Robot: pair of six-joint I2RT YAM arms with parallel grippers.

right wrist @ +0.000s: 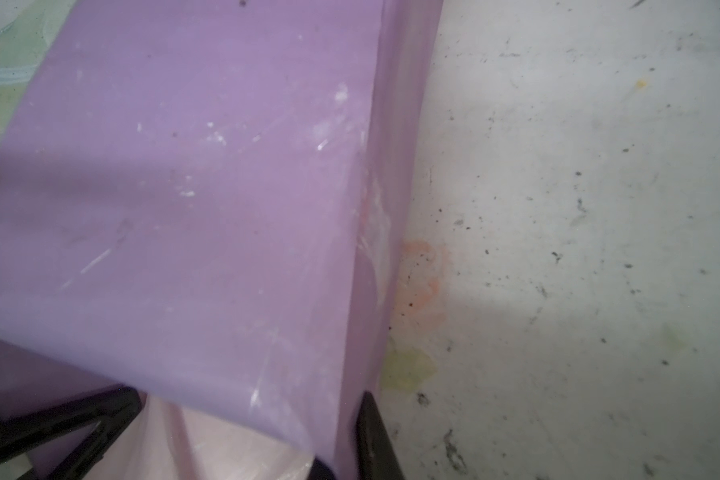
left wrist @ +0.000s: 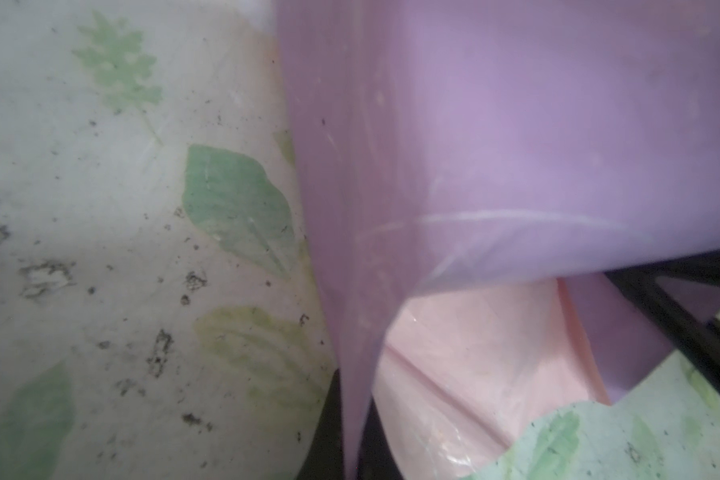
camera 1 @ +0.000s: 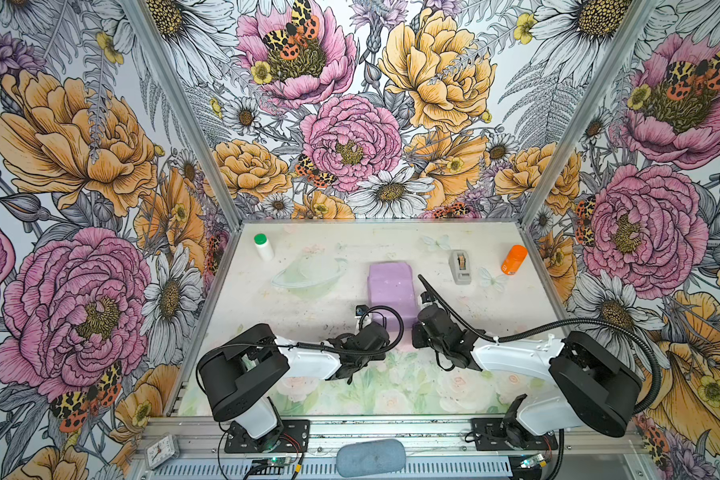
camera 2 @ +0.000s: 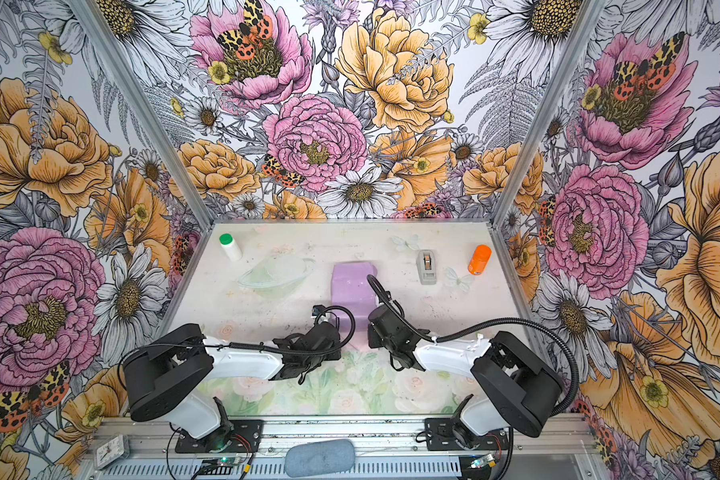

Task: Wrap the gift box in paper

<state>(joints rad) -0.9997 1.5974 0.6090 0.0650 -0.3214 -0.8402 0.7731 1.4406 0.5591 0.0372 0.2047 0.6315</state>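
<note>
Paper (camera 1: 391, 286) looks lilac, draped over block shape in middle of table (camera 1: 308, 316). Far end lies down on surface, near end is held up off it. Gift box covered, not seen.

Left gripper (left wrist: 352, 419) at near-left edge of sheet — fingers pressed together, thin fold of paper running down between them.

Right gripper (right wrist: 344, 457) at near-right edge — jaws also closed on paper, edge caught between black fingers.

Pale pink underside of sheet shows between two grips. Grippers near each other, not touching.
</note>
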